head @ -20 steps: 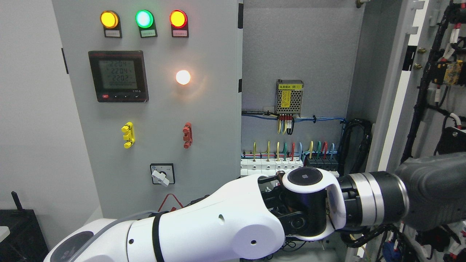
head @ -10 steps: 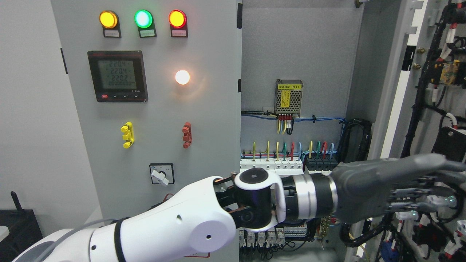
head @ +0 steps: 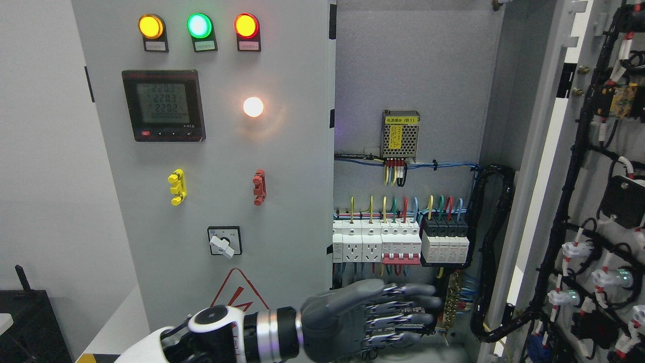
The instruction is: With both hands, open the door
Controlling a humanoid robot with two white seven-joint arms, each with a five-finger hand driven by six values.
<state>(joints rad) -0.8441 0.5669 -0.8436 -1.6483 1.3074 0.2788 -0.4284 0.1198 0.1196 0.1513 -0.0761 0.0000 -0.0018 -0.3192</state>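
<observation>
The left robot hand hangs low before the open cabinet, fingers relaxed and apart, holding nothing; the swung-open right door lies to its right and well apart, its edge running upright; no right robot hand shows, so the left is nearer.

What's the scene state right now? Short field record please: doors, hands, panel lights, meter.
right door: swung open, wiring harness on its inner face
left door: closed
cabinet interior: exposed, breakers in a row, power supply above
left hand: low centre, fingers extended, holding nothing, in front of the cabinet opening
right hand: not in view
indicator lights: yellow, green, red, all lit
meter: display on
rotary switch: below the meter
</observation>
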